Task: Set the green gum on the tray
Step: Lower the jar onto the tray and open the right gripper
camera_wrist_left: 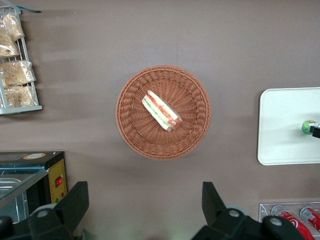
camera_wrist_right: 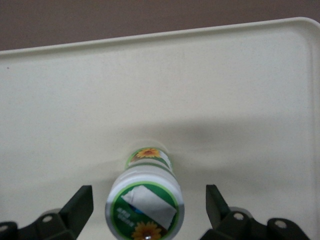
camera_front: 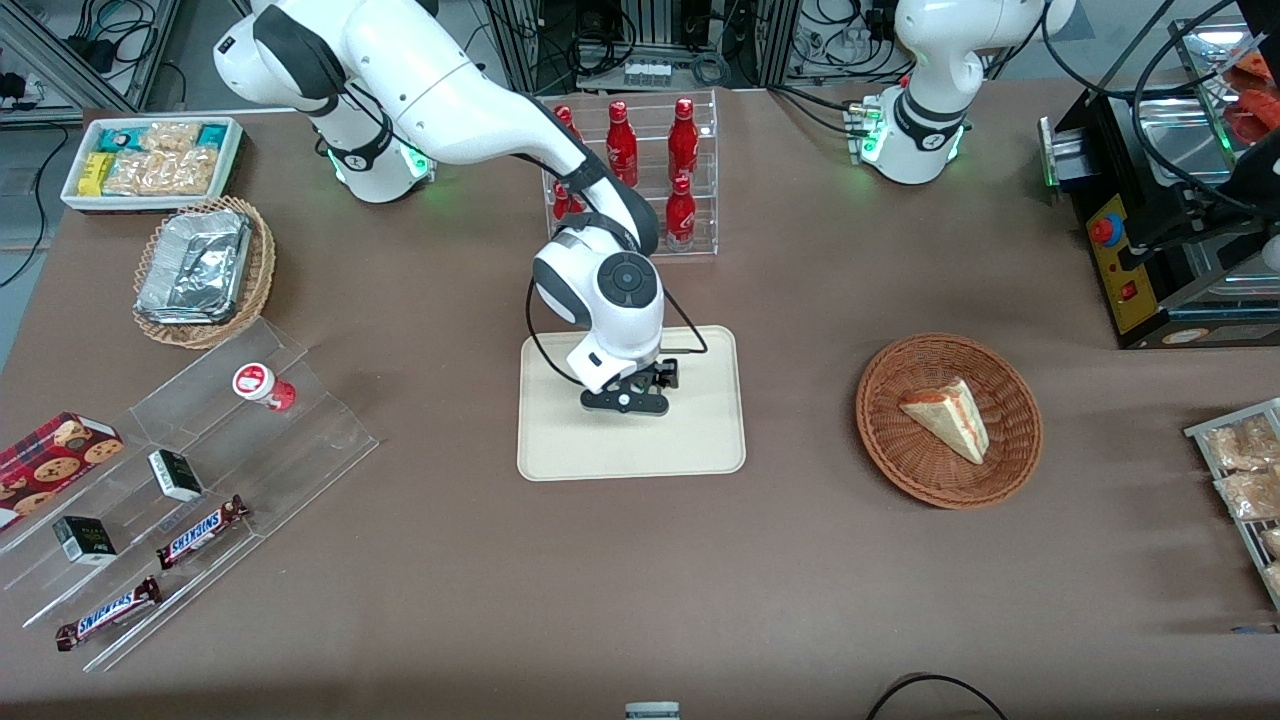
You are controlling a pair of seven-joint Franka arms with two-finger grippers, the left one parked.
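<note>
The green gum (camera_wrist_right: 145,205) is a small white canister with a green-and-white lid and a sunflower label. It stands upright on the cream tray (camera_wrist_right: 225,90). My right gripper (camera_wrist_right: 147,200) hangs just above it, open, with a dark finger (camera_wrist_right: 80,202) on each side and a gap between each finger and the canister. In the front view the gripper (camera_front: 625,402) is low over the tray (camera_front: 700,440) and its body hides the gum. In the left wrist view the gum (camera_wrist_left: 308,127) shows on the tray (camera_wrist_left: 280,125).
A clear rack of red bottles (camera_front: 640,170) stands farther from the front camera than the tray. A wicker basket with a sandwich (camera_front: 948,420) lies toward the parked arm's end. A red-lidded canister (camera_front: 262,385) sits on a clear stepped stand toward the working arm's end.
</note>
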